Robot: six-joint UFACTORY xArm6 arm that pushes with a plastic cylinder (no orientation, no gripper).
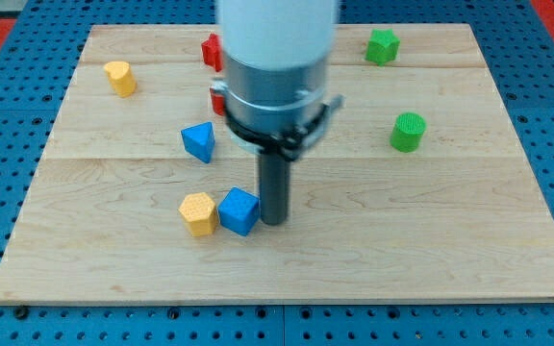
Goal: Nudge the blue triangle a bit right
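Nearest the view's bottom: yellow block (198,213) touching blue cube (239,210); my tip (273,222) is set just right of that cube. No jaws are fitted. Blue triangle (199,141) is seen up-left of the tip, apart.

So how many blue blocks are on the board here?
2. The blue triangle sits left of the arm; the blue cube sits lower, touching the yellow block, with my tip at its right. The arm may hide others.
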